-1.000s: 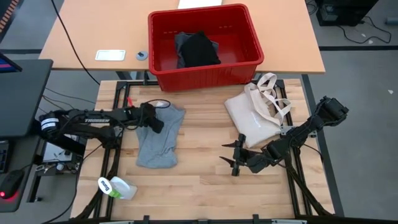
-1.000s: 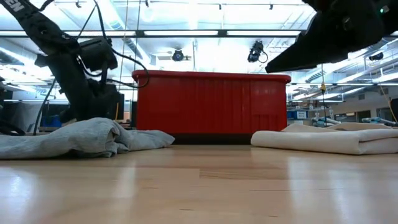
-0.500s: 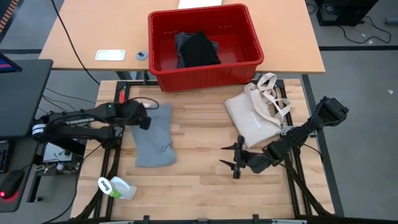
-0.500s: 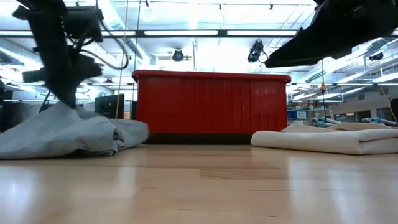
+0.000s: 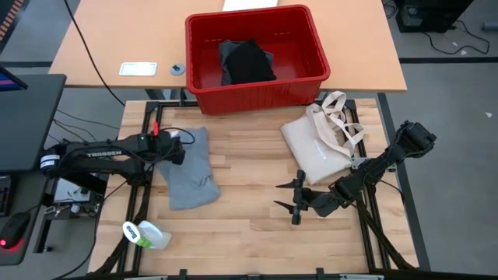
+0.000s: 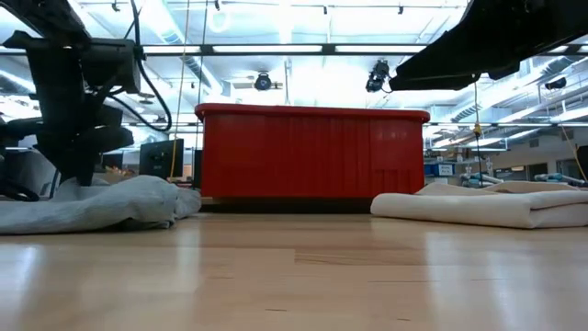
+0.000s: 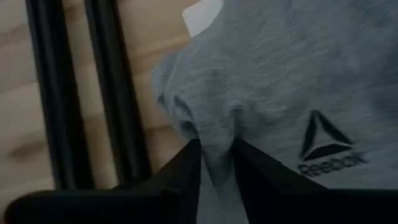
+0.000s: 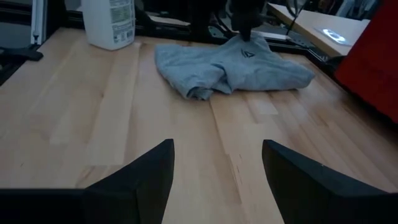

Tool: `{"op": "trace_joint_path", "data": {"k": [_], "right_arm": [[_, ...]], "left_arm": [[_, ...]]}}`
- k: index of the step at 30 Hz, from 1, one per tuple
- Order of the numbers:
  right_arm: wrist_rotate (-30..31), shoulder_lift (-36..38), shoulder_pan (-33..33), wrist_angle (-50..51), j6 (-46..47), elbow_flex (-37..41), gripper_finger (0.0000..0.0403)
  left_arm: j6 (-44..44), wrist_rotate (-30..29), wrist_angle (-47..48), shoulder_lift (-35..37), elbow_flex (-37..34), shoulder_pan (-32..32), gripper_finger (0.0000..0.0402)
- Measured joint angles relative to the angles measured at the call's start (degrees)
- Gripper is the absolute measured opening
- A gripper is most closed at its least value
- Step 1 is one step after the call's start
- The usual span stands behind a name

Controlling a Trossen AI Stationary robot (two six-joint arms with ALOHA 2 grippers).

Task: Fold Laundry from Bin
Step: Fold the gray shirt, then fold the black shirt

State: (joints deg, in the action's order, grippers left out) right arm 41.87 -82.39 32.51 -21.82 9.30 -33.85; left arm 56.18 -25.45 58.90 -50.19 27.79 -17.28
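Observation:
The light grey T-shirt [image 5: 191, 175] lies crumpled on the wooden table at the left; its chest mark [image 7: 326, 146] shows in the left wrist view. My left gripper [image 5: 174, 150] is opening on it at its far left part. The red bin [image 5: 257, 87] stands beyond the table's far edge, with the black garment [image 5: 250, 62] inside on some darker grey-blue cloth [image 5: 227, 53]. My right gripper [image 5: 294, 199] is open and empty over the table at the right, near the cream tote bag [image 5: 319, 148]. My left gripper is letting go of a raised fold of the grey T-shirt [image 7: 214, 140] between its two fingers, beside the chest mark. The fingers come from above, pointing down. The cloth bunches up at the fingers, and the rest of the shirt [image 6: 101, 202] lies slack on the table.
A white bottle with a green cap [image 5: 144, 233] lies near the table's near left corner and shows in the right wrist view [image 8: 112, 22]. The tote bag's loop handles [image 5: 342, 117] lie at the far right. Bare wood [image 5: 249, 202] lies between the shirt and my right gripper.
My left gripper has gone toward the table's left edge, and is now letting go of the T-shirt. The shirt's far part has slid left with it and drawn in narrower, while its near end has stayed about where it was.

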Motion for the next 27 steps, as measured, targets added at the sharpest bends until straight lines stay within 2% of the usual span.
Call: {"op": "trace_joint_path", "data": {"k": [8,13,18,19,21,24,27], "right_arm": [[-0.98,0.00,0.00,0.00,0.47,0.00,0.0250],[-1.20,0.00,0.00,0.00,0.57,0.00,0.0250],[-1.24,0.00,0.00,0.01,0.56,0.00,0.0250],[-1.25,0.00,0.00,0.00,0.50,0.00,0.0250],[-1.22,0.00,0.00,0.00,0.11,0.00,0.0250],[-1.18,0.00,-0.01,0.02,-0.38,0.00,0.0250],[-1.18,0.00,-0.42,-0.01,-0.48,0.00,0.0250]], "left_arm": [[-2.72,-0.46,-1.95,0.00,4.18,2.47,0.0141],[-7.82,-5.50,-1.47,0.00,10.05,3.53,0.0156],[-7.82,-9.45,0.50,-0.04,12.98,4.57,0.0156],[-7.98,-8.50,-0.11,-0.07,12.98,4.93,0.0156],[-10.14,-3.01,-4.94,-0.07,12.18,6.29,0.0156],[-13.10,7.33,-20.12,-0.67,8.20,10.27,0.0155],[-13.79,8.21,-32.25,-2.89,4.19,16.03,0.0155]]}}
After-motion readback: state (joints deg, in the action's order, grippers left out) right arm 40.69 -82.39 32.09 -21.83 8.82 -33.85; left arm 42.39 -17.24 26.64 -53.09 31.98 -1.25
